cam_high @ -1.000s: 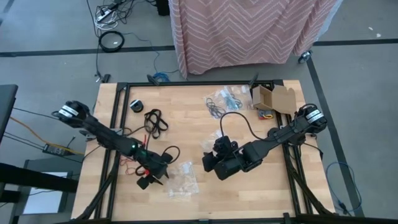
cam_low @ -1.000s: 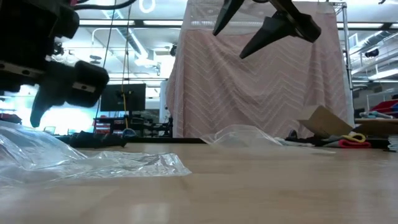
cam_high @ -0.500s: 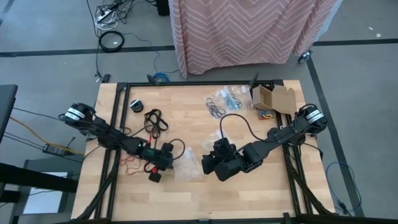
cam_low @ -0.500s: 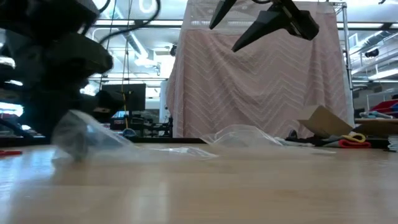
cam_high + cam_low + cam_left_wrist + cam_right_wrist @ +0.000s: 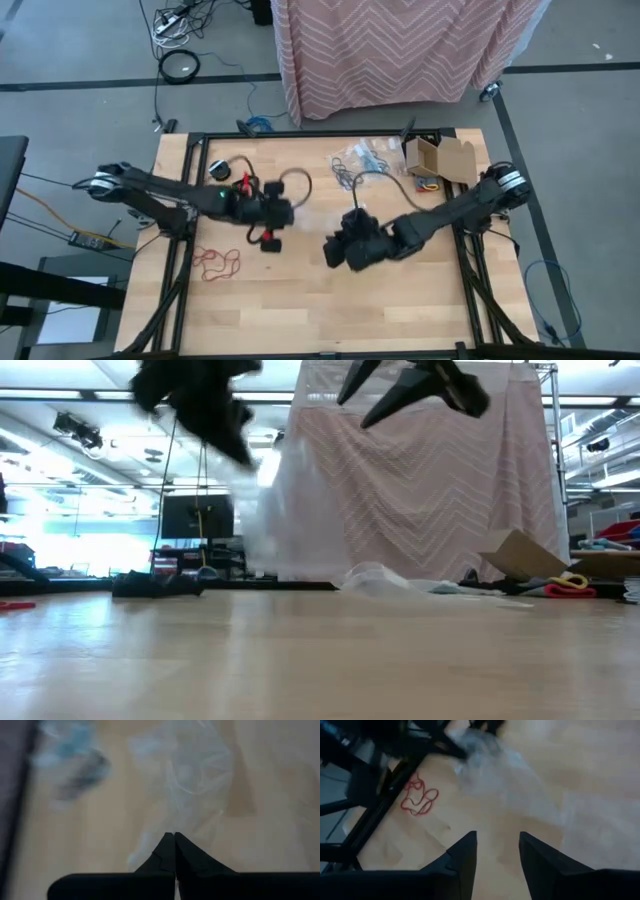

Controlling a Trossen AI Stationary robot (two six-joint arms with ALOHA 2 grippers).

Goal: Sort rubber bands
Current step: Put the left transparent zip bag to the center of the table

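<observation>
So the rubber bands are spread around in colour groups. The red rubber bands (image 5: 217,262) lie loose at the near left of the table (image 5: 420,310), just beside the frame rail, and you can see them in the right wrist view too (image 5: 419,797). The black rubber bands (image 5: 243,185) are farther back on the left, partly hidden behind the left arm. There's another small cluster (image 5: 428,184) at the far right, just in front of the cardboard box (image 5: 440,155), colours hard to call from up here.

The left gripper (image 5: 290,213) is over the middle of the table with its fingers (image 5: 167,854) pinched tight on a clear plastic bag (image 5: 192,780). In the low view the bag (image 5: 285,510) hangs off the tabletop, so my guess is it's being lifted to get it out of the way, or held up as the thing bands get dropped into. Can't see any bands inside it.

The right gripper (image 5: 338,252) hovers just right of centre, nearer than the left one, fingers (image 5: 462,855) apart with nothing between them, pointed at the bag. Looks like it's lined up to grab the bag's other edge and pull it open.

More clear bags (image 5: 362,160) are piled at the far edge beside the box, probably spares.
</observation>
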